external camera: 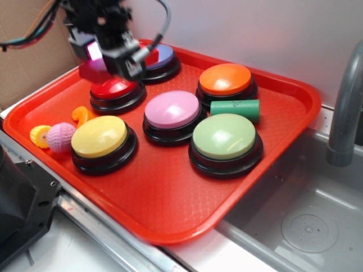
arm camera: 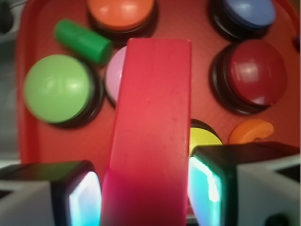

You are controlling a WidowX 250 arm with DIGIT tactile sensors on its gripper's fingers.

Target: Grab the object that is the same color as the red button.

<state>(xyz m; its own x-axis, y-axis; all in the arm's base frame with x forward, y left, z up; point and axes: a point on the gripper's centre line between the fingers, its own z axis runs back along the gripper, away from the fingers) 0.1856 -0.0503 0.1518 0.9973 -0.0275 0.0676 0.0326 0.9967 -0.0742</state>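
My gripper (external camera: 105, 56) is shut on the object, a solid red rectangular block (arm camera: 153, 127). In the wrist view the block runs lengthwise between the two lit fingers (arm camera: 207, 188) and hides part of the pink and yellow buttons below. In the exterior view the red block (external camera: 91, 71) hangs under the gripper at the tray's back left. It sits just above and behind the red button (external camera: 116, 89), and I cannot tell whether the two touch. The red button (arm camera: 254, 73) also shows in the wrist view, right of the block.
The red tray (external camera: 164, 209) also holds orange (external camera: 225, 79), blue (external camera: 161, 55), pink (external camera: 172, 109), yellow (external camera: 99, 136) and green (external camera: 224, 136) buttons. A green cylinder (external camera: 235, 107) and small toys (external camera: 59, 136) lie among them. A sink (external camera: 300, 221) and faucet (external camera: 346, 102) stand at the right.
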